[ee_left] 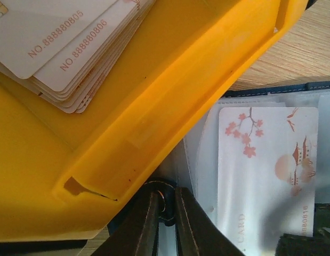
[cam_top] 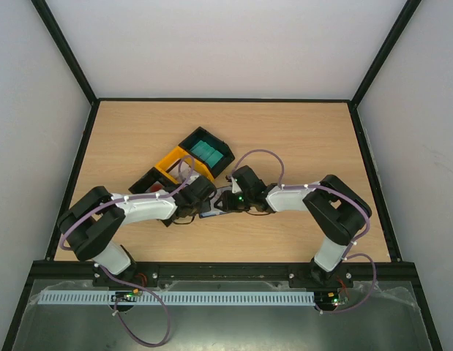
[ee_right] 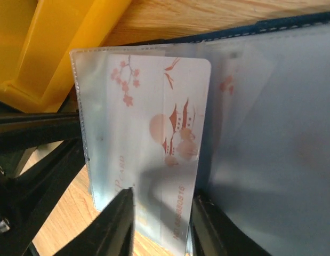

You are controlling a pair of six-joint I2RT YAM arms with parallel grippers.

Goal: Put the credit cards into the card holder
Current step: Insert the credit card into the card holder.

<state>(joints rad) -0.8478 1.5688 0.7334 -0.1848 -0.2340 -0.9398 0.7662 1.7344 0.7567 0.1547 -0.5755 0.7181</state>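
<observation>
The card holder (cam_top: 215, 205) lies open on the table between both grippers, its navy edge (ee_left: 292, 88) and light blue inside (ee_right: 271, 160) showing. A white credit card (ee_right: 165, 138) with red blossom print sits in a clear sleeve of the holder. My right gripper (ee_right: 162, 213) hovers over the card's lower end, jaws apart, one finger (ee_right: 119, 224) over its face, the other just past its right edge. My left gripper (ee_left: 166, 213) is shut on the holder's dark clasp tab (ee_left: 167, 200). A stack of several white credit cards (ee_left: 63, 42) lies in the yellow tray (ee_left: 154, 96).
The yellow tray (cam_top: 175, 162) presses against the holder's left side. A black tray (cam_top: 206, 151) with teal contents stands behind it, and another black tray (cam_top: 147, 180) to its left. Black frame rails border the table.
</observation>
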